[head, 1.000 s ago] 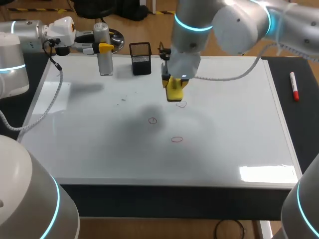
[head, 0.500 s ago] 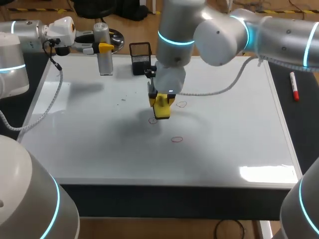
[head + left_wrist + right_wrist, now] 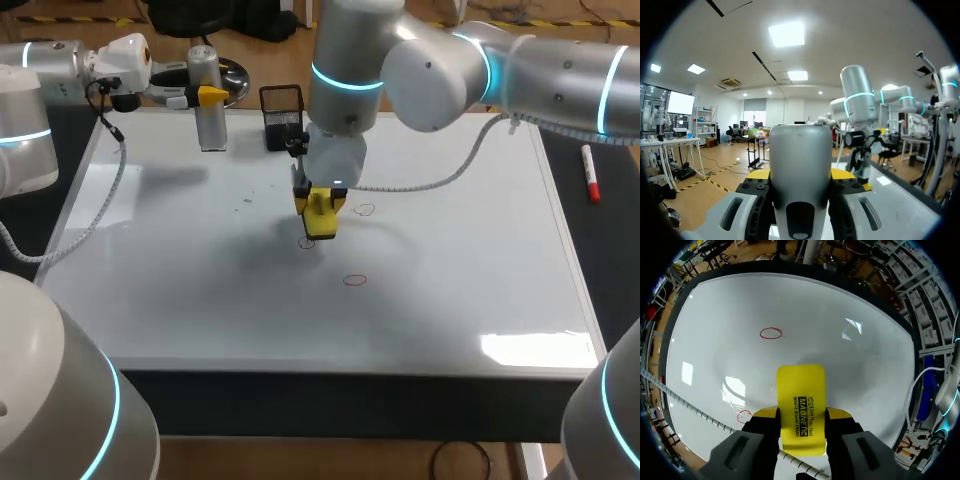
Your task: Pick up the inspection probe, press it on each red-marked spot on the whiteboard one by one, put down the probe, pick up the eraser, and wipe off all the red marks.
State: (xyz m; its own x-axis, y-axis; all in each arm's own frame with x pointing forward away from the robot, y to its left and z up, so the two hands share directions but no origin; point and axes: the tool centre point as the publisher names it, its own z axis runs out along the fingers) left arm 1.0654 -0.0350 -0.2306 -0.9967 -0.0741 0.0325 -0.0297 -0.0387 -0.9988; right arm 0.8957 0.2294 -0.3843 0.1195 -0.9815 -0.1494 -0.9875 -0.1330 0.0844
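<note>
Yellow eraser (image 3: pixel 320 215) beside a red mark (image 3: pixel 306 243) — grey probe (image 3: pixel 208 100) upright, far-left.

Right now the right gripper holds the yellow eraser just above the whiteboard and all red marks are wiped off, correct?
No, red marks are left. The right gripper does hold the eraser just above the whiteboard, but the right wrist view shows one mark ahead of the eraser and a second mark beside the gripper.
</note>
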